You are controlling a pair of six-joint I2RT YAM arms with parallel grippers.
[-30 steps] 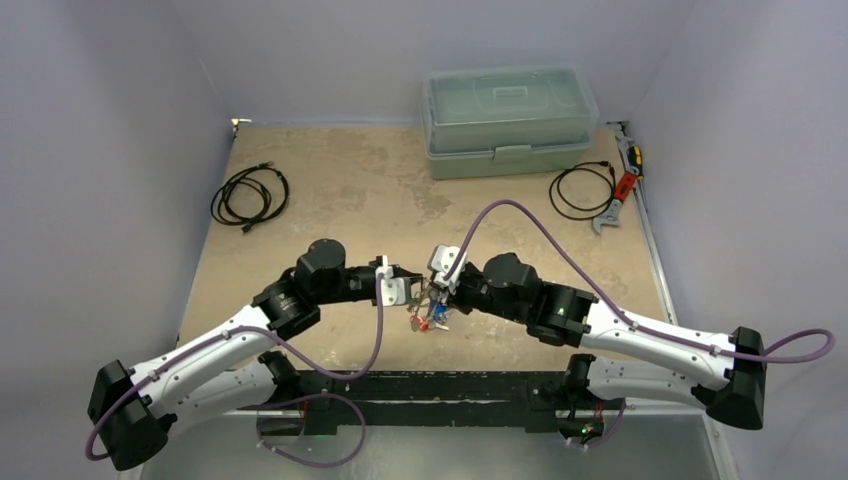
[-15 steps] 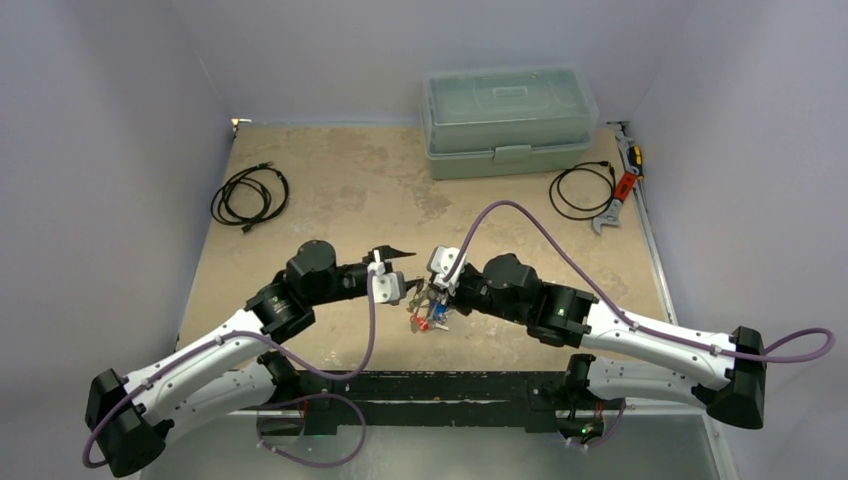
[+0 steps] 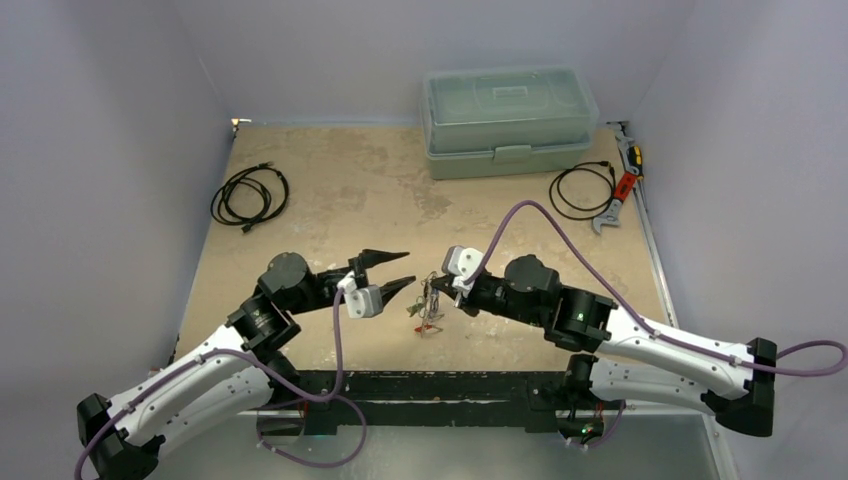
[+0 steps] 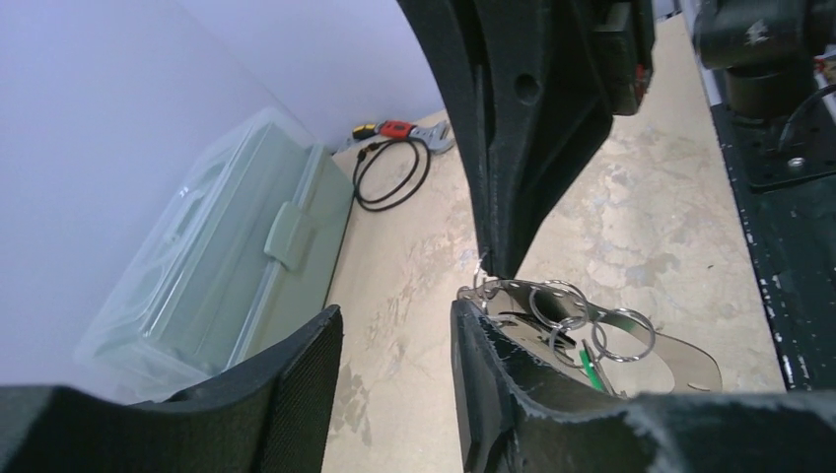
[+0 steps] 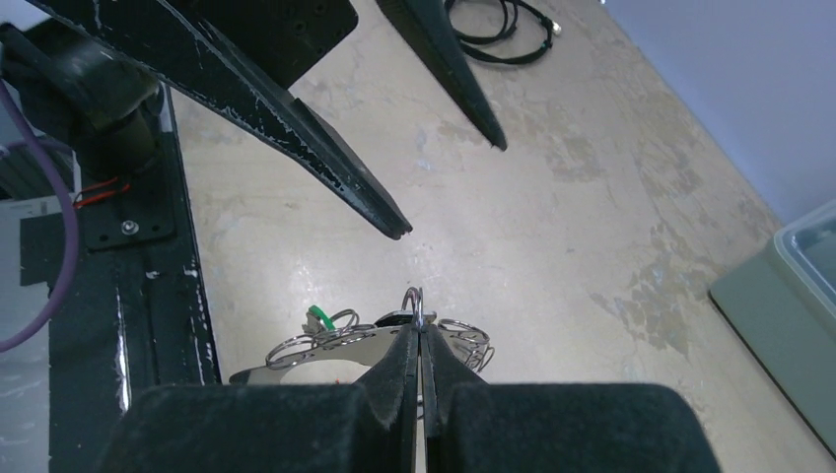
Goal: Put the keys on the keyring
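From above, the left fingers stand well apart and empty, tips aimed at the right fingers just beside them. The right fingers are closed on the keyring, with the keys bunched beneath it over the front middle of the surface. No loose key shows elsewhere, so the job looks close to done. The step likely calls for the right arm to keep its pinch steady while the left moves without catching a ring. The bunch hangs clear of the surface. A clear toolbox sits at the back, a coiled black cable on the left and another cable beside a wrench on the right. All are well away from the work. The left wrist camera looks past its own spread pads to the right fingers, whose tip meets the shiny band of the keyring. Small split rings and a green tag are strung on it. They crowd the gap, the likeliest snag for any approach. The right wrist camera shows its fingers pressed fully together on thin metal, a small wire loop standing just above the tips. The two left fingers hang open beyond, with nothing between them.
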